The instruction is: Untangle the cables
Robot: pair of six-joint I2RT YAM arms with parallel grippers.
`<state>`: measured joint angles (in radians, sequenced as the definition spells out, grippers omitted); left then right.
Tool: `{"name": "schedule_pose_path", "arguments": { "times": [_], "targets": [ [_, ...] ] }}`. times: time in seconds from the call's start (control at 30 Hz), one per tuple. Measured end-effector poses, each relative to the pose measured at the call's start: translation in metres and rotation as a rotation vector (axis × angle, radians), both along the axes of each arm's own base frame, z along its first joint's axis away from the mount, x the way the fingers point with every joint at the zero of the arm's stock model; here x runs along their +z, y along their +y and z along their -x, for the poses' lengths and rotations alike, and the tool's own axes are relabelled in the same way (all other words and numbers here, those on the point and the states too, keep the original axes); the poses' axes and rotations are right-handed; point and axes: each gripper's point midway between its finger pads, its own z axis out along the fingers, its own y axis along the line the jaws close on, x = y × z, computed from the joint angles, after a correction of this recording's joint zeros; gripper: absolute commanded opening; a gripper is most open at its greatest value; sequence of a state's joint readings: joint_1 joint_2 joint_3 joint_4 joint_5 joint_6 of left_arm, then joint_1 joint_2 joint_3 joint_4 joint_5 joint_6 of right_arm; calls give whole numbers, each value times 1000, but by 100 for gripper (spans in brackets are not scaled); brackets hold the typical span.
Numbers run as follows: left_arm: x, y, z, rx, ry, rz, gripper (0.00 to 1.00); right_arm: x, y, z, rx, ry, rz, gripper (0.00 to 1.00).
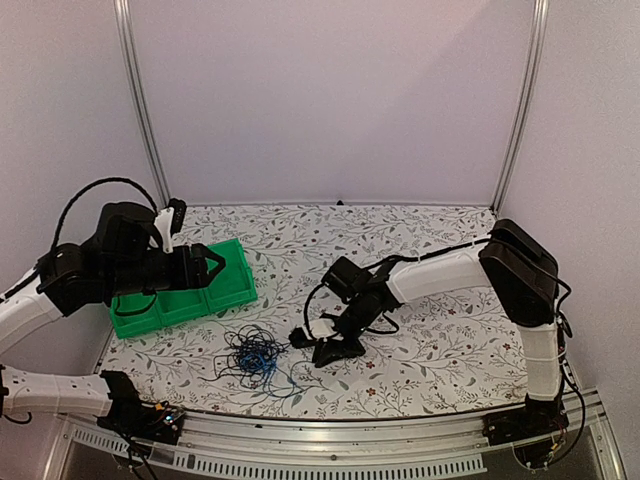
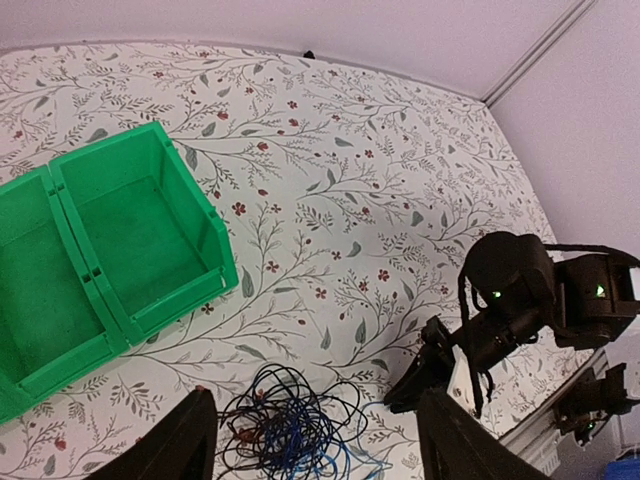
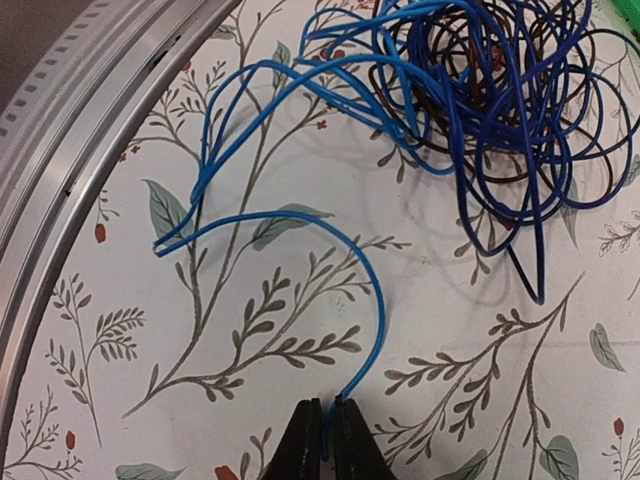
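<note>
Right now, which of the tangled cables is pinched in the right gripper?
The blue cable: its free end runs into the shut right gripper, while the black cables lie in the pile.

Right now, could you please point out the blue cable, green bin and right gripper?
blue cable [image 3: 285, 213], right wrist view, top of its loose arc.
green bin [image 2: 88, 262], left wrist view, divider rim.
right gripper [image 3: 327, 408], right wrist view, between its fingertips.

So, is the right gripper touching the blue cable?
Touching. In the right wrist view, the right gripper pinches the end of the blue cable between its fingertips.
</note>
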<state>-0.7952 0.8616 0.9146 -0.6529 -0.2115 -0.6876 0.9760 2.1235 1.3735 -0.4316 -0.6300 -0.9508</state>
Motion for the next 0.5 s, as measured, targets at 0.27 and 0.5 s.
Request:
{"name": "schedule_pose_path", "arguments": {
  "times": [0.27, 0.5],
  "targets": [
    [-4, -22, -7, -142, -32, -103, 68, 12, 2, -7, -47, -6, 5, 0],
    [8, -72, -11, -389, -148, -75, 73, 151, 4, -63, -180, -101, -173, 0]
  ]
}}
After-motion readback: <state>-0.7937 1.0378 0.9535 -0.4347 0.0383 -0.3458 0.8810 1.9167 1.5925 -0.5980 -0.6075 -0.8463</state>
